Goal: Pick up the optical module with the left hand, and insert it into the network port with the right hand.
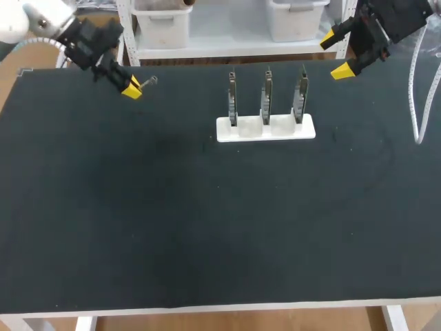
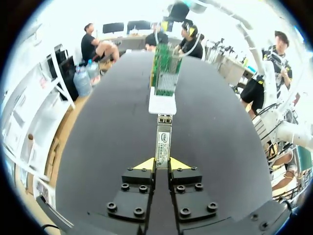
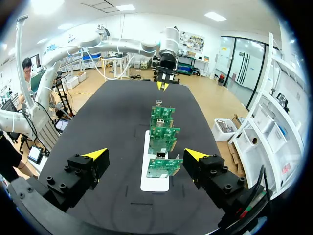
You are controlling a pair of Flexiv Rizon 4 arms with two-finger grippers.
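Holding the slim silver metal optical module point(image 2: 163, 142) by its rear end, our left gripper point(image 2: 162, 165) is closed on it; its long axis points straight ahead of the fingers toward the green circuit boards point(image 2: 166, 73) on the white plastic stand point(image 2: 162, 104). Our right gripper point(image 3: 145, 154) hangs open, nearer those boards. The head view and the left wrist view show the clamp.

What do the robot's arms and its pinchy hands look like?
My left arm and right arm are white, rounded tubes with pale cables. The left gripper and right gripper are black, blocky, bolted, with pointed yellow tips.
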